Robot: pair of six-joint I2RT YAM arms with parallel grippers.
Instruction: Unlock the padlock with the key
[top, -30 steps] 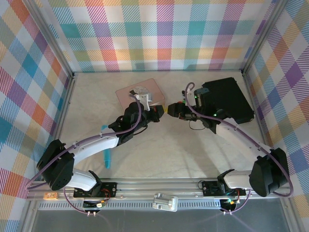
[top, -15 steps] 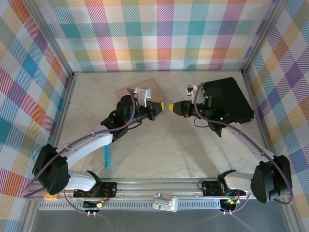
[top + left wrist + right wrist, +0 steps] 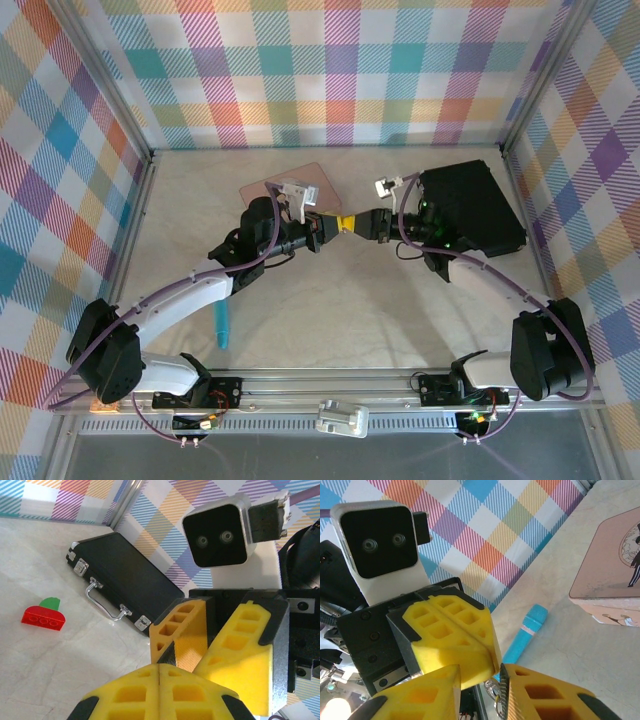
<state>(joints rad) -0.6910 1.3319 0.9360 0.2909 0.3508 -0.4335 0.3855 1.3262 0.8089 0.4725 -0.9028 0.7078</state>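
Top cam: left end effector and right end effector met tip to tip over the pale marble-look bench, between the flat pink tin and the black hard case. The long light-blue stick lay well apart.

Left wrist: left end effector had its pads pressed together with no gap; I couldn't tell if anything was pinched. The right end effector faced it, fingers parted. The small red-and-green block sat on the bench near the case.

Right wrist: right end effector was narrowly open, fingers either side of the left tips. My read is alignment for a handover or key-to-lock mating. A small silver metal bit sat in that gap, just under the left tips. It was too small to tell whether it was the thin grey-silver key or the shackle of the brass-yellow padlock.
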